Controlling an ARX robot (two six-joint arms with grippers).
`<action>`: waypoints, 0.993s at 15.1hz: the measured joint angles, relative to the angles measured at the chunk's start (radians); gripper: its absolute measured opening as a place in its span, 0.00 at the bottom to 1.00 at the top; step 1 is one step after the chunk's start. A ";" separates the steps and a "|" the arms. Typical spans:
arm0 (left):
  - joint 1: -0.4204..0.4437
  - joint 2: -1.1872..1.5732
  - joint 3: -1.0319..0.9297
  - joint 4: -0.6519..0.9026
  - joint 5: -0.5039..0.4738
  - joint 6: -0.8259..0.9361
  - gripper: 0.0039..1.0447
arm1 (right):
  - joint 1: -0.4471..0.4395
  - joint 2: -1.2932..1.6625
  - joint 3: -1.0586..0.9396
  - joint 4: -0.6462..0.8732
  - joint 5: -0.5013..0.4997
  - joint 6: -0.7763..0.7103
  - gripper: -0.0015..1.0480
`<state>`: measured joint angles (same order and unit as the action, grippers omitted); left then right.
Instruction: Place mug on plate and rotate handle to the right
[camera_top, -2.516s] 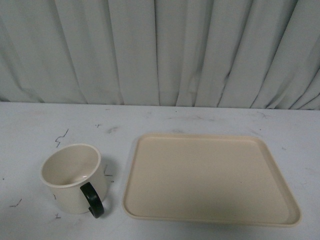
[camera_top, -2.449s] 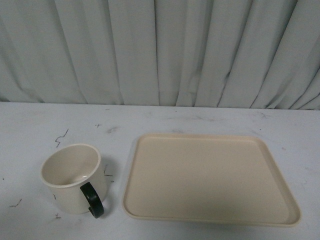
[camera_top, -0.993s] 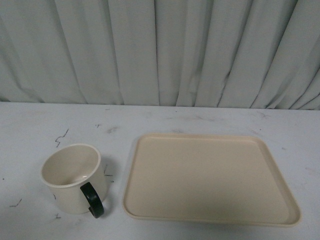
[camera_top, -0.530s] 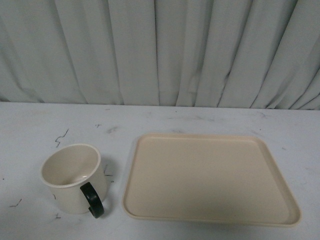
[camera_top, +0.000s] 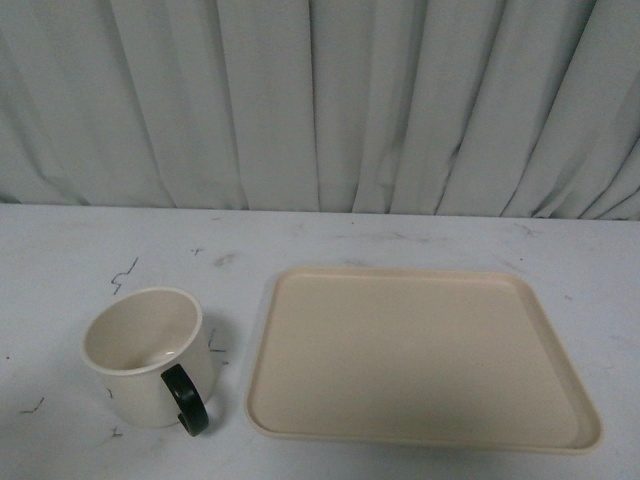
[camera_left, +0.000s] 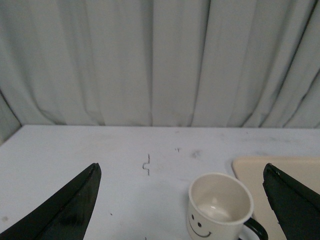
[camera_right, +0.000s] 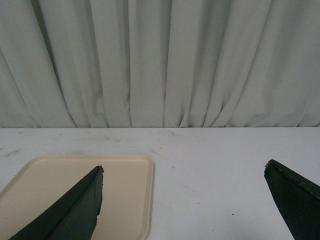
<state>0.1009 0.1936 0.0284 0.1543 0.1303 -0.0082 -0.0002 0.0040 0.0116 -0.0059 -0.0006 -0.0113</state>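
The cream mug (camera_top: 147, 355) stands upright on the table, left of the plate (camera_top: 420, 355), with a gap between them. Its dark handle (camera_top: 185, 400) points toward the camera and slightly right. The plate is a wide beige tray with nothing on it. In the left wrist view the mug (camera_left: 218, 210) shows a black smiley face, and the handle (camera_left: 255, 229) sits beside the plate's corner (camera_left: 250, 167). My left gripper (camera_left: 182, 172) is open, well short of the mug. My right gripper (camera_right: 184, 172) is open over bare table beside the plate (camera_right: 75, 195). Neither arm appears in the front view.
A pale pleated curtain (camera_top: 320, 100) hangs along the table's far edge. The white tabletop (camera_top: 150, 250) carries small dark scuff marks.
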 joint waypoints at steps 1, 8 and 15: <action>0.029 0.095 0.018 0.053 0.068 0.016 0.94 | 0.000 0.000 0.000 0.000 0.000 0.000 0.94; -0.039 0.710 0.399 -0.113 -0.012 0.277 0.94 | 0.000 0.000 0.000 0.000 0.000 0.000 0.94; -0.111 1.213 0.675 -0.301 -0.060 0.206 0.94 | 0.000 0.000 0.000 0.000 0.000 0.000 0.94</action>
<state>-0.0105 1.4063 0.7032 -0.1463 0.0700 0.1978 -0.0002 0.0040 0.0116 -0.0055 -0.0006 -0.0109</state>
